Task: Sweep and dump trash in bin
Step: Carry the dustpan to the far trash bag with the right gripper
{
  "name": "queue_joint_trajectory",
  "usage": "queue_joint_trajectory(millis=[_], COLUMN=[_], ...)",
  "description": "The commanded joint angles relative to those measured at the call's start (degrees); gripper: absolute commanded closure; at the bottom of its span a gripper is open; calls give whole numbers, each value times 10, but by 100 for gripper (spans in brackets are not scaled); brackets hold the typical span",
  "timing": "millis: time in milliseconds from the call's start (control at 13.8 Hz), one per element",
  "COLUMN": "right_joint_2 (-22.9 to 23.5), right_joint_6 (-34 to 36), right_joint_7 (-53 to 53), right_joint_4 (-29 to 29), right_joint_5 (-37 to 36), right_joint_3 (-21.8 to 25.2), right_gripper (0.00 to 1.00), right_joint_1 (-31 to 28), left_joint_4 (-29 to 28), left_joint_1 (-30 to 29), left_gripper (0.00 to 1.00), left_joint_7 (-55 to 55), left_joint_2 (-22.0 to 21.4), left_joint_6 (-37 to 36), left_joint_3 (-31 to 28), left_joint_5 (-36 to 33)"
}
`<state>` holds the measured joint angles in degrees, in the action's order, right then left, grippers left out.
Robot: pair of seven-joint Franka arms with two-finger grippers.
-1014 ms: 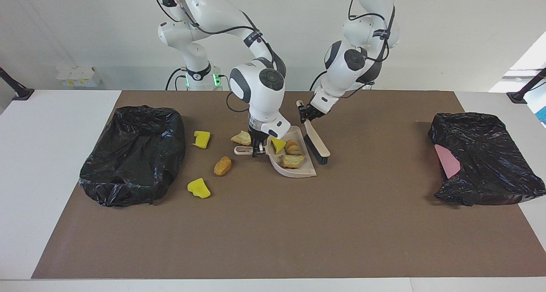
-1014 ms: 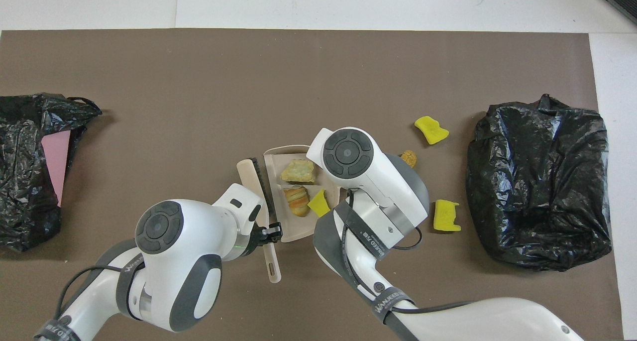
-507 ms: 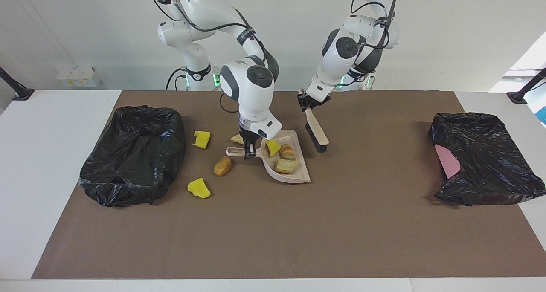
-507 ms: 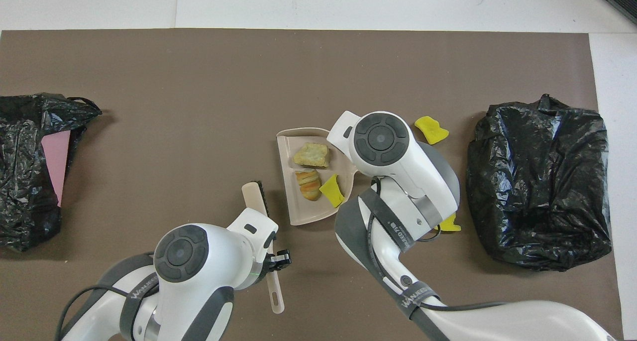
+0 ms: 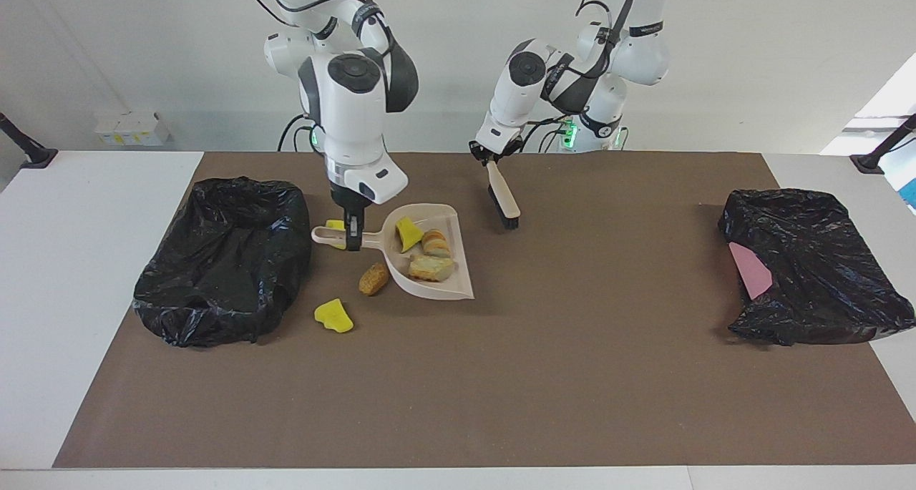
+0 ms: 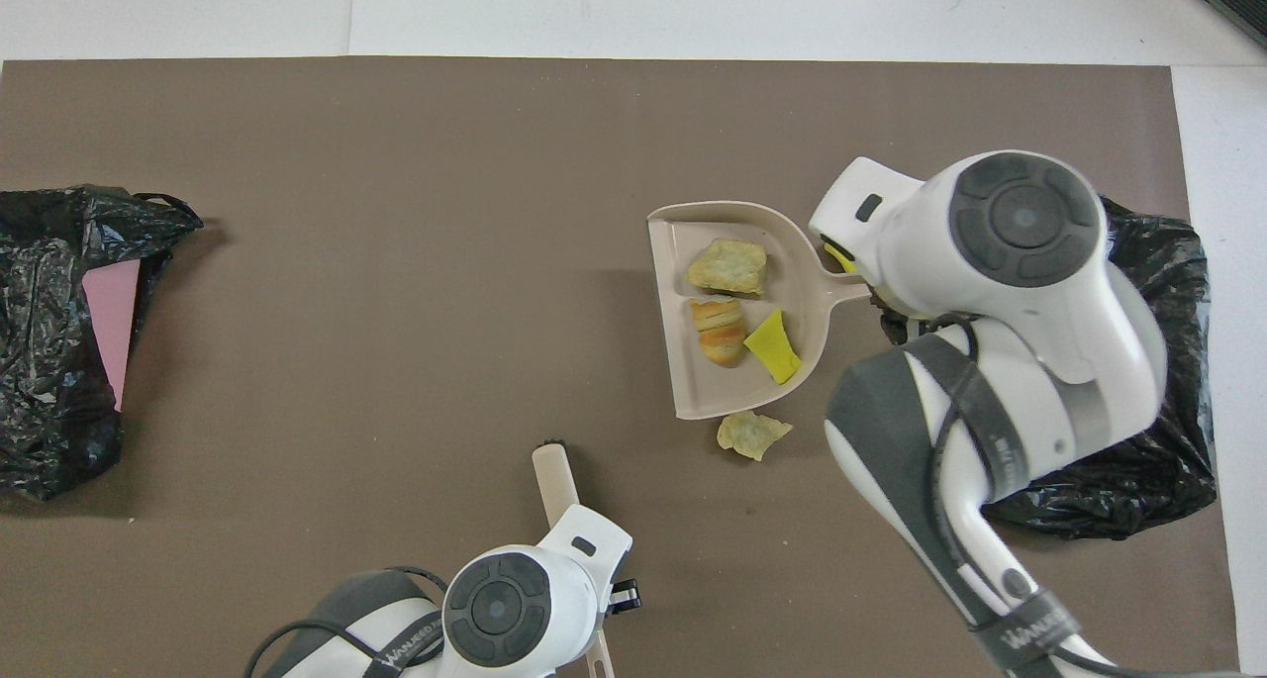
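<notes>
Now the right gripper (image 5: 353, 241) is clamped tight on the dustpan (image 5: 458, 279) handle, pan raised near the table's right-arm end, carrying three trash pieces (image 5: 426, 254). Left gripper (image 5: 489, 158) is closed around the brush (image 5: 501, 198), near the robots' edge. Loose trash (image 5: 333, 315) lies beside the bin (image 5: 223, 261).

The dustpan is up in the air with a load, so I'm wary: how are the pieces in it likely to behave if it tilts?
The three pieces lie loose in the dustpan, so they would probably slide toward its open lip. The striped lump looks rounded and may roll. The right gripper holds only the handle, so the load may swing.
</notes>
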<state>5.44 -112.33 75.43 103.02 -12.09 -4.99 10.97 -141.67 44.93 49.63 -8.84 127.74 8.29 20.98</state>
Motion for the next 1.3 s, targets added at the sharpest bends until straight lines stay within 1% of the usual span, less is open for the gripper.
queue_joint_trajectory(millis=[0, 72, 145, 217, 362, 507, 579, 724, 797, 869, 941, 1086, 1231], right_joint_2=[-53, -62, -70, -75, -82, -85, -85, -90, -90, -91, -92, -109, -136], right_joint_6=[-2, -1, 2, 7, 6, -3, -7, -6, -10, -24, -36, -74, -108], right_joint_7=[82, 116, 152, 185, 248, 317, 354, 367, 366, 365, 365, 358, 323], right_joint_4=[38, 45, 50, 55, 66, 72, 72, 74, 75, 76, 81, 116, 161], right_joint_5=[45, 47, 48, 58, 65, 65, 65, 46, 22, -19, -45, -78, -131], right_joint_3=[-5, -5, -6, -5, -4, -3, -2, -1, -1, -1, -1, 0, -1], right_gripper=[100, 100, 100, 100, 100, 100, 100, 100, 100, 100, 100, 100, 100], right_joint_1=[-75, -104, -133, -158, -223, -280, -298, -331, -343, -346, -347, -350, -350], left_joint_4=[-19, -17, -15, -9, 8, 29, 38, 59, 68, 87, 107, 156, 190], left_joint_1=[27, 25, 21, 14, -14, -51, -74, -126, -151, -180, -197, -242, -274], left_gripper=[100, 94, 35, 0, 0, 0, 0, 0, 0, 0, 0, 0, 0], left_joint_7=[13, 2, -8, -21, -24, -65, -82, -128, -154, -173, -189, -234, -265], left_joint_2=[6, 7, 9, 9, 8, 10, 10, 11, 16, 28, 42, 73, 98], left_joint_6=[31, 30, 29, 23, 19, 20, 20, 20, 26, 26, 21, 17, 16], left_joint_3=[-8, -8, -9, -9, -11, -12, -11, -11, -11, -11, -11, -12, -12], left_joint_5=[-10, -10, -10, -10, -12, -34, -43, -51, -54, -60, -77, -102, -117])
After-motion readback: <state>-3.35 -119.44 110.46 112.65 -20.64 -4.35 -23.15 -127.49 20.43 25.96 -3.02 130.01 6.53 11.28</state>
